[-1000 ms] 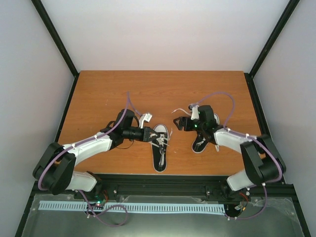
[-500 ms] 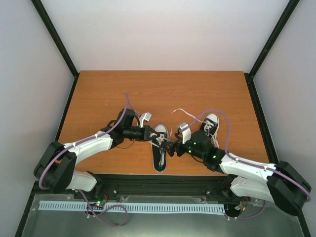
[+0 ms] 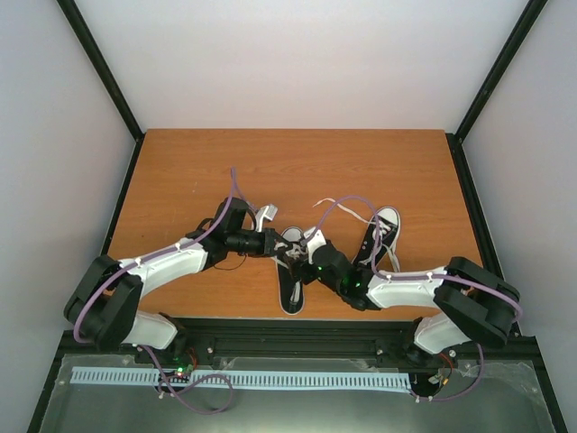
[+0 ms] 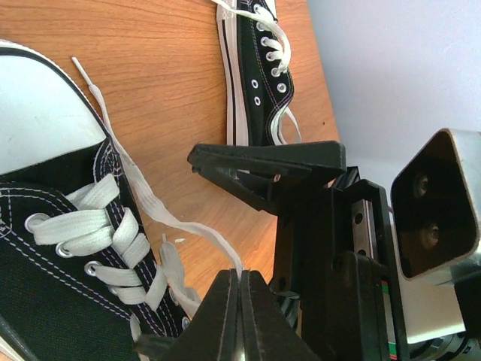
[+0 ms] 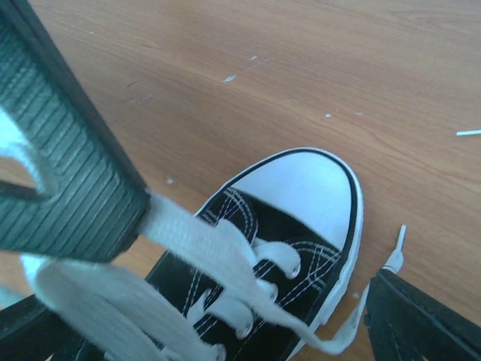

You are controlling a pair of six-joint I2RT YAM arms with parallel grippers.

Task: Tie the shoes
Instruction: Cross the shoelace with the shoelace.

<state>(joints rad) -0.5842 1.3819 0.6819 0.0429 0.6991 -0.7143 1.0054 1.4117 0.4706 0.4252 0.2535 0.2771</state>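
Though one pair, entered as two lots, both resting on wooden table (image 3: 297, 162).

Lot 1, landmark: near sneaker (image 3: 290, 293). Black canvas, white toe cap, white sole. Toe pointed away from arm bases, heel toward them. Laced through eyelets, not knotted. Loose white lace (image 4: 150, 214) running off on its right side, tip trailing on the wood beside toe cap.

Lot 2: far sneaker (image 3: 385, 225). Same make. Placed right of near sneaker, well apart, toe likewise pointed away and turned slightly rightward. Laced, untied; one strand trailing on the wood back toward near sneaker.

Left gripper (image 4: 240, 284): reaching in from left of near sneaker, level with its toe. Fingers pressed together, pinching the loose white lace just beside near sneaker's eyelets; lace drawn off the shoe up to the pinch.

Right gripper (image 5: 240, 248): poised over near sneaker's laced front, arriving from its right. Fingers spread wide, nothing clamped. Left gripper's ribbed finger close above the tongue, a broad flat lace emerging from behind it and slanting across the eyelets. One finger of the right gripper out past the toe cap's right edge.
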